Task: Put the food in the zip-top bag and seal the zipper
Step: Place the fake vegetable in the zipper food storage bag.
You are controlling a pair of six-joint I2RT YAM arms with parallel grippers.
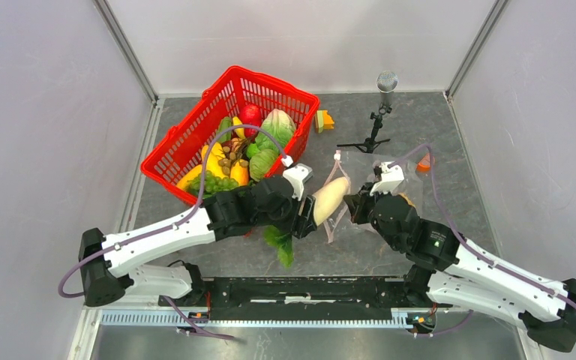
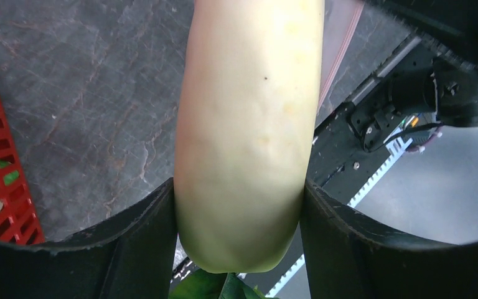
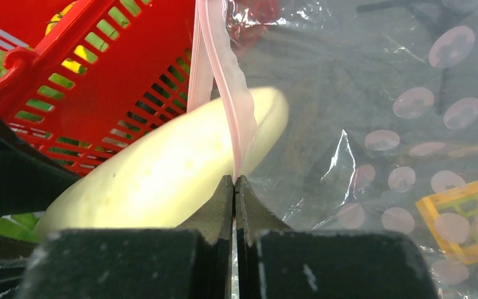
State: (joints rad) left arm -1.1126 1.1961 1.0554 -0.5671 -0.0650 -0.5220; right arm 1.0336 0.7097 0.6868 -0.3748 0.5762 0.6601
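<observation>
Radish [image 2: 249, 112] clamped in left gripper [image 2: 239, 208] is best pushed tip-first deeper into zip-top bag [image 3: 373, 124] while zipper [image 3: 224, 75] is held lifted, pinched in the closed right gripper [image 3: 234, 185].

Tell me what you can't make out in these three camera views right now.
Left wrist view: the white vegetable runs past the top edge; its tip is cut off.
Top view: the zip-top bag is partly covered by the right arm.
Right wrist view: the zipper exits the top edge; a yellow object behind crinkled plastic, inside or underneath unclear.
</observation>
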